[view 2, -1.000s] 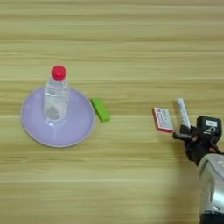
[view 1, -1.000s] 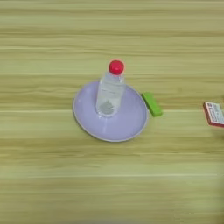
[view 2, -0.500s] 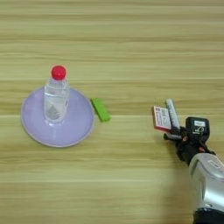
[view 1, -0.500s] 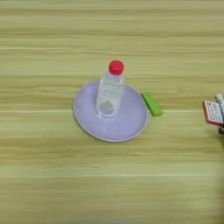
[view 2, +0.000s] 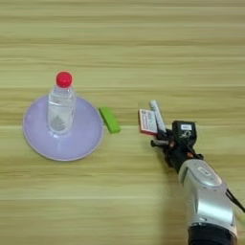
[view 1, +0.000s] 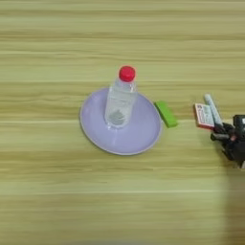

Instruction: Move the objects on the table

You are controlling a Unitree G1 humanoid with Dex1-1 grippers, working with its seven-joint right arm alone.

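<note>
One clear plastic bottle with red cap (view 2: 61, 106) (upright) on one round lilac plate (view 2: 36, 139); one small green block (view 2: 110, 119), one red-and-white box (view 2: 147, 121); black two-finger gripper (view 2: 165, 139) clamps one white pen (view 2: 157, 115).

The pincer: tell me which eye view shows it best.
The right eye view. There the pincer shows whole on its silver forearm, its tips at the white pen beside the red-and-white box. The left eye view catches only its black tips at the right edge, with the forearm cut off.

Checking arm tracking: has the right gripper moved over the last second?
Yes. The right gripper has shifted left, toward the lilac plate, which has stayed put. The red-and-white box and white pen have gone left too.
</note>
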